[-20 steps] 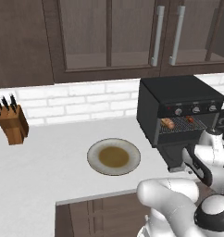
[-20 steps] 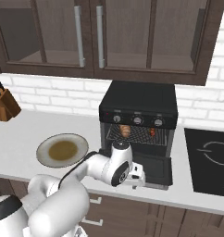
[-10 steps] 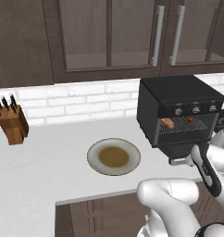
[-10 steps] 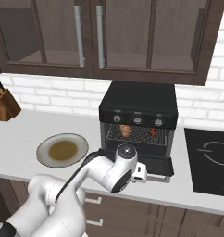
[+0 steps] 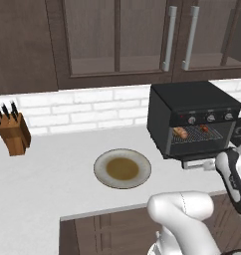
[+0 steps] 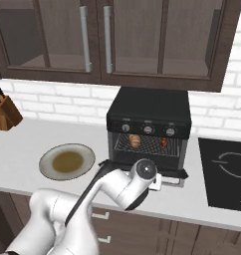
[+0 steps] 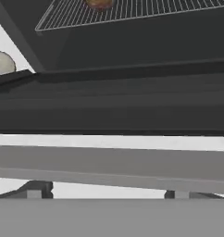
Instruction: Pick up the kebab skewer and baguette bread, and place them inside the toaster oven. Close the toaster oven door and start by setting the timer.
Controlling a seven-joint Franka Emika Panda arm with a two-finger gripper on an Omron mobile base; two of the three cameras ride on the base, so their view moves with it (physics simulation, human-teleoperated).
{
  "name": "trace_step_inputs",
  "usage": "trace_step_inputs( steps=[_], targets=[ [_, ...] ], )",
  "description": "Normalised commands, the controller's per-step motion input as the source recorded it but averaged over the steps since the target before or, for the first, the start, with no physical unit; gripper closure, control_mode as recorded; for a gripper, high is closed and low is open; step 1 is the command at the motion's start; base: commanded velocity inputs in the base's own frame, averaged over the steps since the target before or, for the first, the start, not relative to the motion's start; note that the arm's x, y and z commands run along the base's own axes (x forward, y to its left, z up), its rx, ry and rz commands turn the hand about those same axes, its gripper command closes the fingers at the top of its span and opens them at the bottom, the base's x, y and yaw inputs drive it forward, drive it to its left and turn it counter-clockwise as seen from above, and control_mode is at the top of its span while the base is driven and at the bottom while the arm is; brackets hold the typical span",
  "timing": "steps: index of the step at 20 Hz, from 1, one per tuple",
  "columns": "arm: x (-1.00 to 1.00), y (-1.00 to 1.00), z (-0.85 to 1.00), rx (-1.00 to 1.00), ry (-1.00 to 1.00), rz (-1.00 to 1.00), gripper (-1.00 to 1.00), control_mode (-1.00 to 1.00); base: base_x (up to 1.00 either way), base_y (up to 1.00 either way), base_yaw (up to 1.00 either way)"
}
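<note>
A pale kitchen counter [image 5: 53, 169] under dark cupboards — knife block [image 5: 13, 133] upper left, plate [image 5: 122, 169] centre, oven [image 5: 192, 119] at right holding bread [image 5: 181, 132] and skewer [image 5: 204, 128]. The door [image 7: 114, 104], stiff and hinged, is part-way raised, still open; its bar handle [image 7: 112, 164] crosses just ahead of the spread, empty gripper [image 7: 107, 196] — lift mid-bar.

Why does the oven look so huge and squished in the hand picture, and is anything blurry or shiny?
In the hand view the camera sits right against the open toaster oven door, so its handle bar stretches edge to edge and looks soft. In the left base view the toaster oven is sharp and evenly lit, without glare. In the right base view the plate casts hardly any shadow.
</note>
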Motion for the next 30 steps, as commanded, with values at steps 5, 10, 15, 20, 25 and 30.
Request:
trace_step_inputs(
  steps=[5,10,15,20,25,30],
  targets=[
    [0.76,0.30,0.36,0.00,-0.27,-0.07,-1.00,-1.00,0.00,0.00,0.00],
    [0.47,0.41,0.03,0.00,-0.25,-0.08,-1.00,-1.00,0.00,0.00,0.00],
    [0.65,0.33,0.00,0.00,-0.18,-0.09,-1.00,-1.00,0.00,0.00,0.00],
    [0.58,0.07,0.03,0.00,-0.09,-0.09,-1.00,-1.00,0.00,0.00,0.00],
    [0.54,0.00,0.25,0.00,-0.05,-0.08,-1.00,-1.00,0.00,0.00,0.00],
    [0.23,0.00,0.24,0.00,-0.04,-0.07,-1.00,-1.00,0.00,0.00,0.00]
  ],
)
